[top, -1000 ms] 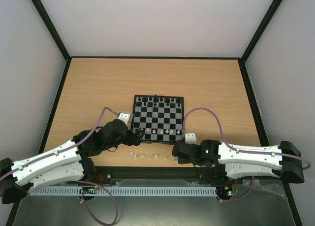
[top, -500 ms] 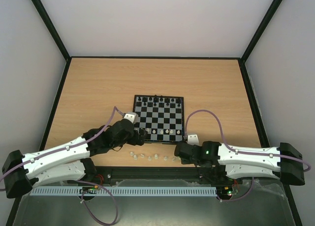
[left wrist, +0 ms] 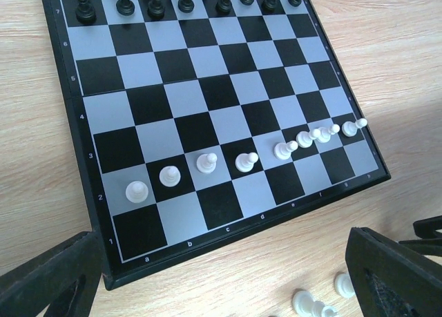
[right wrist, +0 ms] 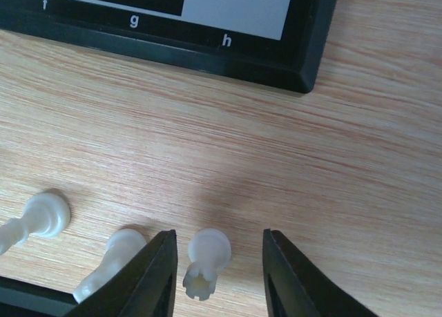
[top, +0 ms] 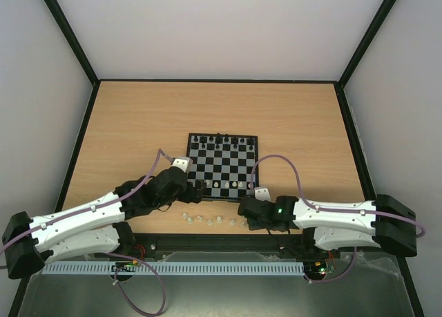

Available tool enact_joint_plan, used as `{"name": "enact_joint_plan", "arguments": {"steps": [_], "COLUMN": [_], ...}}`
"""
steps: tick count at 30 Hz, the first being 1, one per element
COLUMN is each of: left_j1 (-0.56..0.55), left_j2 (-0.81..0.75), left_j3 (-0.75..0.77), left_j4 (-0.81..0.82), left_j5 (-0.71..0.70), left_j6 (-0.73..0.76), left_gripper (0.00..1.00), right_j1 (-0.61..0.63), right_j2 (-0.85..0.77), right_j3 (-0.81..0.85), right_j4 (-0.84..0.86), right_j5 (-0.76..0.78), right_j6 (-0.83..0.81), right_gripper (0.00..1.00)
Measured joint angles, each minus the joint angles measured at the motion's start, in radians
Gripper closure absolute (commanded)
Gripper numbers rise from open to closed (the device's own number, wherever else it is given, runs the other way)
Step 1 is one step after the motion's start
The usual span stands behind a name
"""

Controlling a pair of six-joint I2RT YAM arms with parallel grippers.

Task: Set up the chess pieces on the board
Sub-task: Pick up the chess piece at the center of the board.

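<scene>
Straddling white rook [right wrist: 207, 258] on table [right wrist: 290, 151]: right tool [right wrist: 219, 242], jaws apart.

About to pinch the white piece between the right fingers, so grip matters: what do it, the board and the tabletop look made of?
White piece: likely moulded plastic, slightly translucent, smooth with a soft sheen. Board: apparently plastic, satin black rim with printed letters. Tabletop: wood-grain laminate or veneer, matte; which is unclear.

Bright, even, diffuse light; faint soft shadows beside chess pieces [right wrist: 207, 253] on table [right wrist: 290, 158]; wrist views sharp, top view softer.
</scene>
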Motion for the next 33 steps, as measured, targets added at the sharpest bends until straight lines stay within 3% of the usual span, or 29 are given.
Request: {"name": "enact_joint_plan", "arguments": {"steps": [14,22,33], "left_j1": [0.0,0.0,0.013], "left_j2": [-0.016,-0.016,-0.004], "left_j3": [0.0,0.0,0.0], "left_j4": [-0.001,-0.001,-0.01], "left_j5": [-0.004,-0.005,-0.013], "left_j6": [-0.001,-0.004,-0.004], "left_gripper": [0.01,0.01,0.01], "right_j1": [-0.002,-0.01,-0.242], "right_j2": [0.023,0.01,0.078], "right_j3": [-0.007,0.016,0.187], "right_j4": [0.018,-0.007,-0.012], "right_j5": [-0.036,-0.016,-0.016], "right_j6": [-0.001,-0.006,-0.206], "right_gripper": [0.88,0.87,0.88]}}
